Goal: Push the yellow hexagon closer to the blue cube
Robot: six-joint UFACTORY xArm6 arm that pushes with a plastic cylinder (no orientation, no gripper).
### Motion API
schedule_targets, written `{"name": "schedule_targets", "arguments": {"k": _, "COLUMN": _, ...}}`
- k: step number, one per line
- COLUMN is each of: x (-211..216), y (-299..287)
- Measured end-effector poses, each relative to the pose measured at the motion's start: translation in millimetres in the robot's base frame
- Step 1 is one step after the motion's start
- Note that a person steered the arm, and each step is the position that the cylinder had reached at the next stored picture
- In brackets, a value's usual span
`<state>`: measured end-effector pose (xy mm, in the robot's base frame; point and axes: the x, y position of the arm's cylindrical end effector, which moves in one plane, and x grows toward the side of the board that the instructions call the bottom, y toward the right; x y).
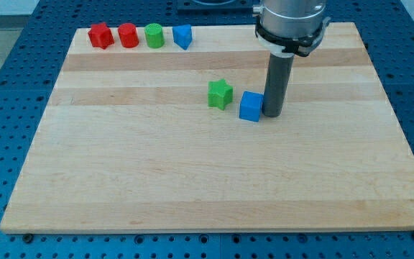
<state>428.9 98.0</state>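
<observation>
A blue cube point(250, 106) sits near the middle of the wooden board point(192, 180). My tip point(272, 115) stands just to the cube's right, touching or nearly touching its right side. A green star point(220, 94) lies just left of the cube. No yellow hexagon shows anywhere in the view; the rod and the arm above it may hide part of the board behind them.
Along the board's top left edge stands a row: a red star point(100, 35), a red cylinder point(128, 35), a green cylinder point(154, 35) and a blue triangular block point(183, 36). Blue perforated table surrounds the board.
</observation>
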Motion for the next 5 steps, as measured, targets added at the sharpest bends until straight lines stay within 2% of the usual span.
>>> {"name": "schedule_targets", "arguments": {"k": 1, "x": -23, "y": 25}}
{"name": "schedule_targets", "arguments": {"k": 3, "x": -104, "y": 65}}
{"name": "schedule_targets", "arguments": {"k": 5, "x": -163, "y": 132}}
